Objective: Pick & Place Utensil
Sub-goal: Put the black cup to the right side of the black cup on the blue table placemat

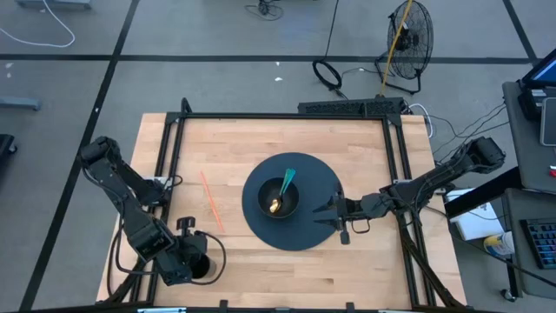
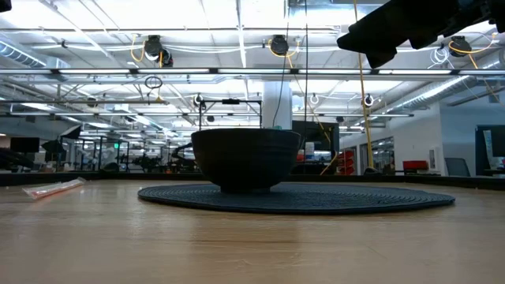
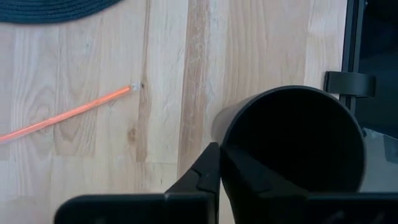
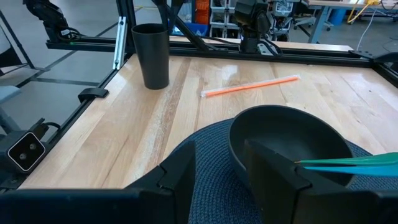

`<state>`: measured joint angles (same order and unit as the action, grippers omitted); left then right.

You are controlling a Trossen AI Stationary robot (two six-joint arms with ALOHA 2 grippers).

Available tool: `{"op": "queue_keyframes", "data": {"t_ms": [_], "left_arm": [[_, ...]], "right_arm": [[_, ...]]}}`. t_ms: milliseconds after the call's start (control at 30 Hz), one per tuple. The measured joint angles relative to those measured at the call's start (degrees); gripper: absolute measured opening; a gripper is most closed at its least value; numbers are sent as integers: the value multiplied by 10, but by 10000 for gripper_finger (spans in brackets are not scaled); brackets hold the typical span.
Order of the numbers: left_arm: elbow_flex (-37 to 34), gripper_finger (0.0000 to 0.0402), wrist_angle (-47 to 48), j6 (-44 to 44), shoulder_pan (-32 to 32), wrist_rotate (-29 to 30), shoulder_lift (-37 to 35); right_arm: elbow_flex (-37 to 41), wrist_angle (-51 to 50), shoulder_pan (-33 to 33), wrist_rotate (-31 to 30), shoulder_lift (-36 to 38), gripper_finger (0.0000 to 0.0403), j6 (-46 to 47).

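A black bowl point(image 1: 278, 200) stands on a round dark mat point(image 1: 317, 187) at the table's middle. In it lie two utensils point(image 1: 284, 187) with their gold heads on the bowl's bottom and their green and blue handles leaning over the rim. My right gripper point(image 4: 227, 180) hovers open above the mat's right part, level and pointing at the bowl, well above the table point(image 2: 410, 28). A black cup point(image 1: 200, 265) stands upright near the table's near left corner. My left gripper point(image 3: 219, 168) reaches down to its rim, shut on it. My left gripper pinches the black cup's rim point(image 3: 219, 134), with one finger point(image 3: 252, 180) inside the opening and the other point(image 3: 199, 177) outside the wall. The fingers come steeply from above. The cup stands upright with its bottom on the table point(image 4: 152, 56).
An orange straw point(image 1: 211, 202) lies on the wood left of the mat, between the cup and the bowl. A black frame rail point(image 1: 169, 156) runs along the table's edges. A keyboard point(image 1: 352, 107) lies at the far edge, and a fan point(image 1: 408, 35) stands on the floor beyond it.
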<state>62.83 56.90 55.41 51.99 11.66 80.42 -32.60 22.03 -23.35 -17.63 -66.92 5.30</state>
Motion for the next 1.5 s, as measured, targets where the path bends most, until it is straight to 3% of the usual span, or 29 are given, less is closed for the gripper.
{"op": "queue_keyframes", "data": {"t_ms": [333, 867, 1167, 1500], "left_arm": [[0, 6, 0, -35, -4, 8, 0], [7, 3, -1, -147, -84, -53, -13], [30, 2, 6, -212, -117, -38, -43], [31, 2, 44, -295, -218, -23, -84]], "right_arm": [[0, 0, 0, 0, 0, 130, 0], [0, 7, 0, 0, 0, 130, 0], [0, 5, 0, 0, 0, 130, 0], [0, 5, 0, 0, 0, 130, 0]]}}
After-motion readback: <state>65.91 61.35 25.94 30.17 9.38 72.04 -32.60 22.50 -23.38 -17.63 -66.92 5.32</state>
